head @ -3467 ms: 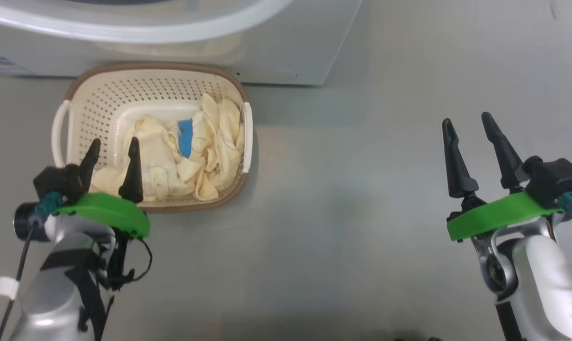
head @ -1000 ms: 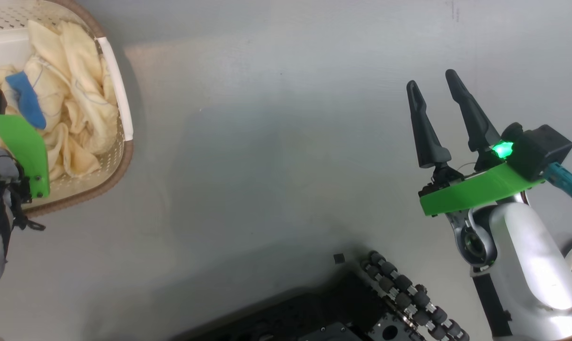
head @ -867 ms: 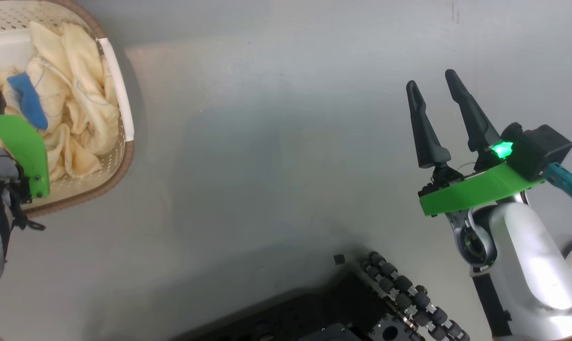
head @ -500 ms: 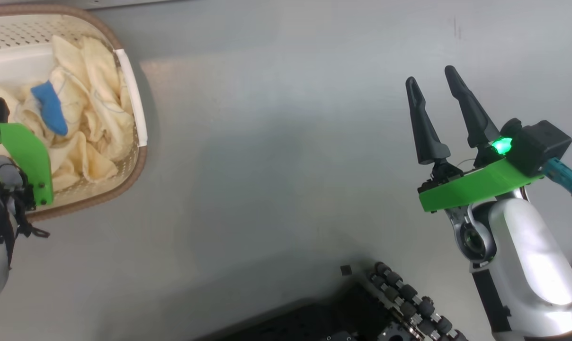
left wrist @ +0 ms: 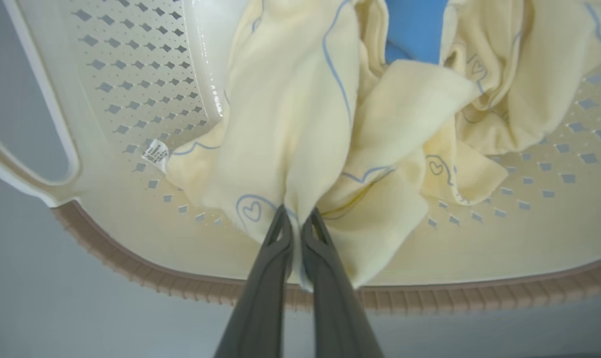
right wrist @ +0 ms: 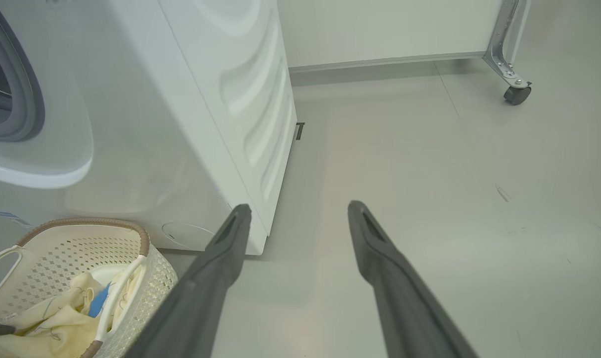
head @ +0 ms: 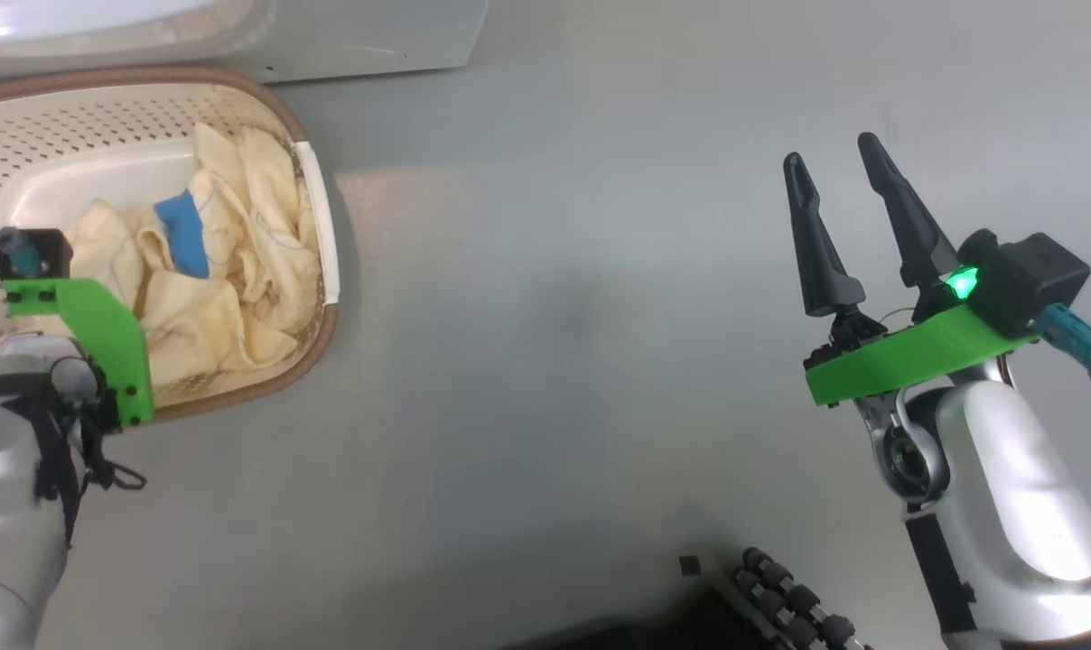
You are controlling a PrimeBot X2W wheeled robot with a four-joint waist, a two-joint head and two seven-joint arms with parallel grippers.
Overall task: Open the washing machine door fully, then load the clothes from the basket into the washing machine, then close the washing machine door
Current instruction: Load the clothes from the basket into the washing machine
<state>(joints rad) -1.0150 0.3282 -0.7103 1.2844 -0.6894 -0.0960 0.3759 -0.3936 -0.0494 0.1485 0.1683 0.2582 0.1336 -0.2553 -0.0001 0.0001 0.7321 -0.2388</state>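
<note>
From the head view, the basket sits on the grey floor at the upper left, just in front of the washing machine. The clothes lie heaped inside it, with a blue patch on top. The left arm's green bracket hangs over the basket's near edge. The right gripper hovers well apart from the basket, over bare floor, its jaws spread wide with nothing between them.

From the left wrist view, the left gripper has its jaws pressed together on a fold of the cream cloth, just inside the basket's brown rim. A small white tag lies against the perforated wall.

From the right wrist view, the washing machine fills the left side, its grey door seal at the edge. A white curved lip juts out below the seal; whether it belongs to the door or to the front panel I cannot tell. The basket stands low at the left, and a caster wheel is at the far right.
</note>
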